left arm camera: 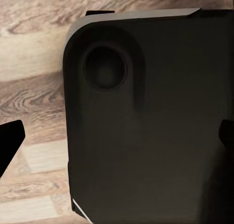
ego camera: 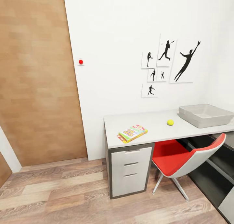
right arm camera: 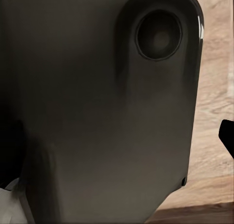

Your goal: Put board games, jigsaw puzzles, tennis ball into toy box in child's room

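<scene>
Approach step, nothing gripped yet. Seen on the desk [ego camera: 156, 128]: boxed games [ego camera: 132, 133] near the front edge, tennis ball [ego camera: 170, 122] just beside the toy box [ego camera: 206, 115]. Fingers are wide open. Closer approach needed next.

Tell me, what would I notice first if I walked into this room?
Probably the red chair tucked under the grey desk, because it is the brightest thing here. On the desk sit a colourful stack of boxes near the left end, a small yellow tennis ball in the middle and a grey toy box on the right. Above them, black sports silhouettes hang on the white wall.
</scene>
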You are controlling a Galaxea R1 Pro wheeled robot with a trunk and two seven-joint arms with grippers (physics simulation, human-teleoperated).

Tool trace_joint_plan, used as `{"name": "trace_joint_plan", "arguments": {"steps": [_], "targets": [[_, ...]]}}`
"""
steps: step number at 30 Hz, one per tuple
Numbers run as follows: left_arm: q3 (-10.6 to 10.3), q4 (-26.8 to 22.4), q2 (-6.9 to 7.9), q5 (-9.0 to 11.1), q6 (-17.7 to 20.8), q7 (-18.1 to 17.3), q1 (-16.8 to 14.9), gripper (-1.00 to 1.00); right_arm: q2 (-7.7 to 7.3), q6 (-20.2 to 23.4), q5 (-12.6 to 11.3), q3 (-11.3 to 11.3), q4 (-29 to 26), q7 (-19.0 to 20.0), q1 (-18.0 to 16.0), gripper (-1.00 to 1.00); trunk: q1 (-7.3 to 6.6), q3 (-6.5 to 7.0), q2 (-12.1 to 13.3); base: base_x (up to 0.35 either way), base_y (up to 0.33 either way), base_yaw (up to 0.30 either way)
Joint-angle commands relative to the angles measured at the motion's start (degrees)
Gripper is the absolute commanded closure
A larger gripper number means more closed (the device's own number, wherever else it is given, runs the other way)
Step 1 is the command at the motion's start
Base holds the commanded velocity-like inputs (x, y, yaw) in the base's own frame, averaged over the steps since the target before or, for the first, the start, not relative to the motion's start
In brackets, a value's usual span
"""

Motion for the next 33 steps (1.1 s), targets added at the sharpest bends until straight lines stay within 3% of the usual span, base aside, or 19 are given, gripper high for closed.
{"name": "trace_joint_plan", "arguments": {"steps": [1, 16, 22, 33], "targets": [[0.1, 0.0, -0.03, 0.0, -0.2, 0.0, 0.0, -1.0, -0.01, -0.1, -0.1, -0.1, 0.0, 0.0, 0.0, -1.0, 0.0, -0.05, 0.0, 0.0, 0.0, -0.267], [0.1, 0.0, -0.08, -0.1, -0.2, 0.0, 0.0, -1.0, -0.09, -0.3, -0.1, -0.1, 0.0, 0.0, 0.0, -1.0, 0.0, -0.05, 0.0, 0.0, 0.0, -0.272], [0.4, 0.0, -0.11, 0.2, -0.2, 0.0, 0.0, -1.0, -0.17, -2.5, -1.1, -0.1, 0.0, 0.0, 0.0, -1.0, 0.0, -0.08, 0.0, 0.0, 0.0, -0.278], [0.3, 0.0, 0.37, 0.2, -0.2, -0.1, 0.0, -1.0, -0.3, -3.6, -2.2, 0.0, 0.0, 0.0, 0.0, -1.0, -2.42, 1.62, 4.4, 0.0, 0.0, -0.277]]}}
